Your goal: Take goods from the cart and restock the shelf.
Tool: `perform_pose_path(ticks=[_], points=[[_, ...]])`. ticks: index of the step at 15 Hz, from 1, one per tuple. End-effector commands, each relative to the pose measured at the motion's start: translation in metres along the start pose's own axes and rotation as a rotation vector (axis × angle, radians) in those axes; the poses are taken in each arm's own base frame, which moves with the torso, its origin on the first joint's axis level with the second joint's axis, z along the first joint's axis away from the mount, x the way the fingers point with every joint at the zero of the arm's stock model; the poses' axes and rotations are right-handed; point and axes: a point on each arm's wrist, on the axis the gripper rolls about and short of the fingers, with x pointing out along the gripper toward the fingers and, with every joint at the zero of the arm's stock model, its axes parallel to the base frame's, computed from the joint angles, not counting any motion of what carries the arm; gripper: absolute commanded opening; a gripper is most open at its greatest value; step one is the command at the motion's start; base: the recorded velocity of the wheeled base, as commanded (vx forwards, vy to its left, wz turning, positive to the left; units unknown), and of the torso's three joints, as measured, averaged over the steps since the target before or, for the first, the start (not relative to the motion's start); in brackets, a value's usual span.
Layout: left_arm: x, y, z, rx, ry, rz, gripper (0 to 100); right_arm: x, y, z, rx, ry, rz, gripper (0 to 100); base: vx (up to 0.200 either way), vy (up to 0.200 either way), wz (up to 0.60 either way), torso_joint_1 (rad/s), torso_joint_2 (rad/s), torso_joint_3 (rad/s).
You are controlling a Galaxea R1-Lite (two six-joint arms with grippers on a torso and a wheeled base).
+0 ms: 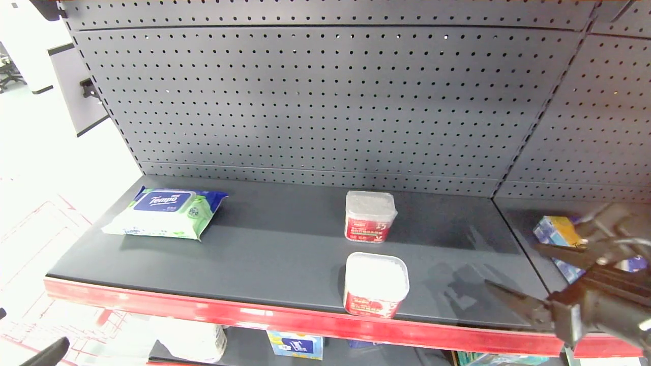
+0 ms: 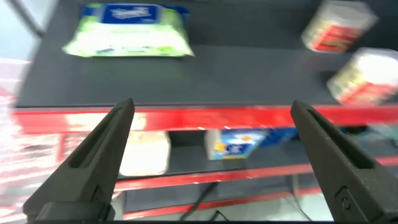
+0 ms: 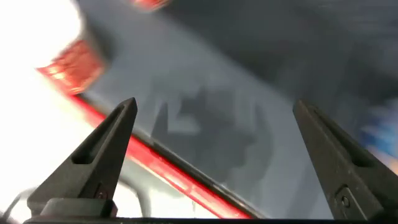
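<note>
On the dark shelf [image 1: 274, 249] a green-and-white wet wipes pack [image 1: 165, 212] lies at the left. Two clear tubs with red labels stand mid-shelf: one further back [image 1: 370, 216], one at the front edge [image 1: 375, 284]. My right gripper [image 1: 512, 265] hangs open over the shelf's right end, to the right of the front tub, holding nothing. The right wrist view shows this gripper [image 3: 214, 104] above the red shelf lip, with the front tub [image 3: 62, 43] off to one side. My left gripper [image 2: 211, 106] is open and empty, in front of the shelf, facing the wipes pack [image 2: 127, 30] and the tubs [image 2: 367, 78].
A blue and yellow box [image 1: 559, 231] lies on the neighbouring shelf section at the right. On the shelf below are a blue box [image 1: 295, 344] and a white pack [image 1: 198, 340]. A red wire cart [image 1: 30, 239] stands at the left. Perforated back panel [image 1: 325, 101] closes off the shelf's rear.
</note>
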Motion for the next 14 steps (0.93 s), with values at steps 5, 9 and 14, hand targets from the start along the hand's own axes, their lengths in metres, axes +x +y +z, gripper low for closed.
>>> perform_pose_path(ticks=[5,9,14], points=[[-0.018,0.001,-0.017,-0.002,-0.076,-0.07,100,-0.118,-0.02,-0.049,0.165,-0.211,-0.561,100,0.0,0.0,0.0,0.0,0.0,0.0],[-0.063,0.003,-0.035,-0.015,0.046,0.047,100,-0.16,0.011,-0.091,0.155,-0.304,-0.548,100,0.0,0.0,0.0,0.0,0.0,0.0],[-0.057,-0.006,-0.071,-0.088,0.077,0.416,100,-0.136,0.02,-0.136,0.217,-0.26,-0.44,100,0.0,0.0,0.0,0.0,0.0,0.0]])
